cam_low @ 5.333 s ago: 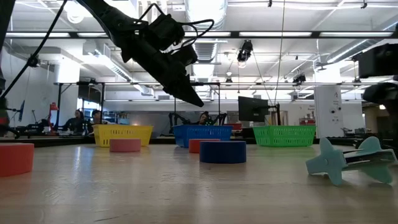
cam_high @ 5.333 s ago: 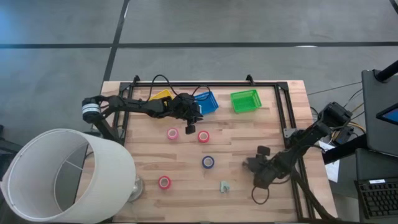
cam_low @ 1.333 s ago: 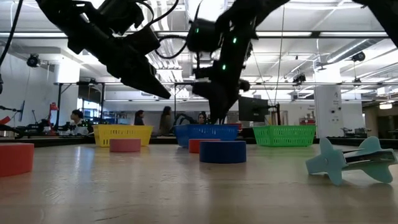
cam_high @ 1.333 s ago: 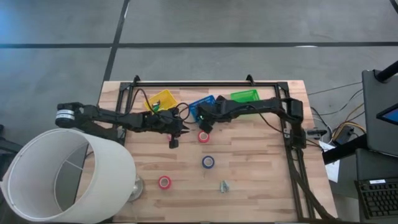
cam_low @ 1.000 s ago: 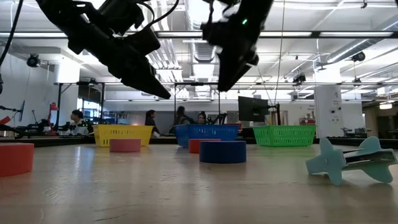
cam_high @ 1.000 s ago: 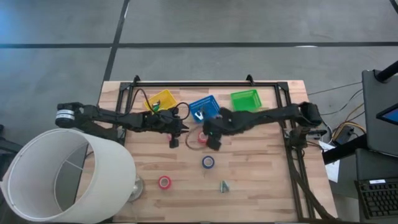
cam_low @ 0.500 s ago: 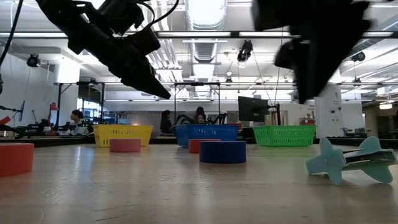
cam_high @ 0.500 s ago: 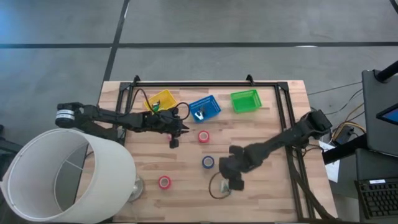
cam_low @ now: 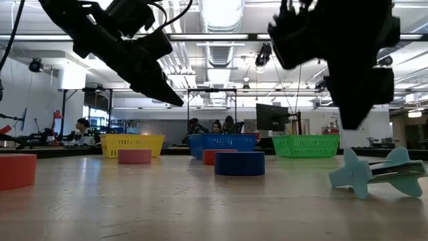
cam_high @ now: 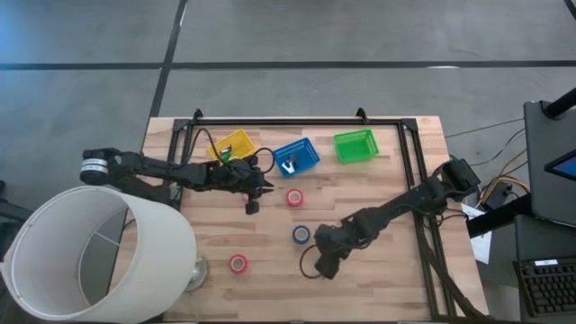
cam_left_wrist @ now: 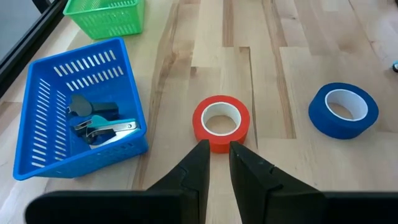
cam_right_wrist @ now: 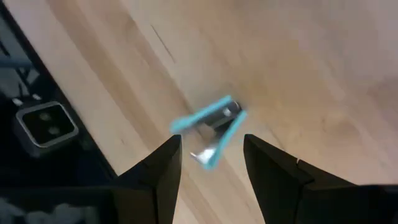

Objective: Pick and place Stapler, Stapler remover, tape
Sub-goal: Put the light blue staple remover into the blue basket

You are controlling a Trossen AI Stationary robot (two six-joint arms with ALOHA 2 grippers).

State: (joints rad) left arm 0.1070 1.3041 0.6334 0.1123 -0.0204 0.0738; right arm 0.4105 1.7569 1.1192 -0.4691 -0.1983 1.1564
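Note:
A light-blue staple remover (cam_right_wrist: 210,127) lies on the wood near the table's front edge. My right gripper (cam_right_wrist: 211,146) hovers open above it, pointing steeply down, and hides it in the high view; the low view shows the remover (cam_low: 378,171) clear below the gripper (cam_low: 354,114). My left gripper (cam_left_wrist: 216,152) hangs above the table's middle, its fingers a narrow gap apart and empty, just short of a red tape roll (cam_left_wrist: 221,121). A blue tape roll (cam_high: 301,234) and another red roll (cam_high: 238,264) lie flat nearer the front. A dark stapler (cam_left_wrist: 93,109) lies in the blue basket (cam_high: 295,157).
Yellow (cam_high: 234,144), blue and green (cam_high: 355,146) baskets stand in a row at the far side, inside a black frame (cam_high: 297,121). A large white lampshade (cam_high: 99,252) overhangs the near left corner. A pink roll (cam_low: 134,156) lies under my left arm.
My right gripper has swung from beside the red roll near the blue basket toward the table's near edge, come down and turned steeply downward; it now stands over the staple remover. My left arm has drawn back from the blue basket.

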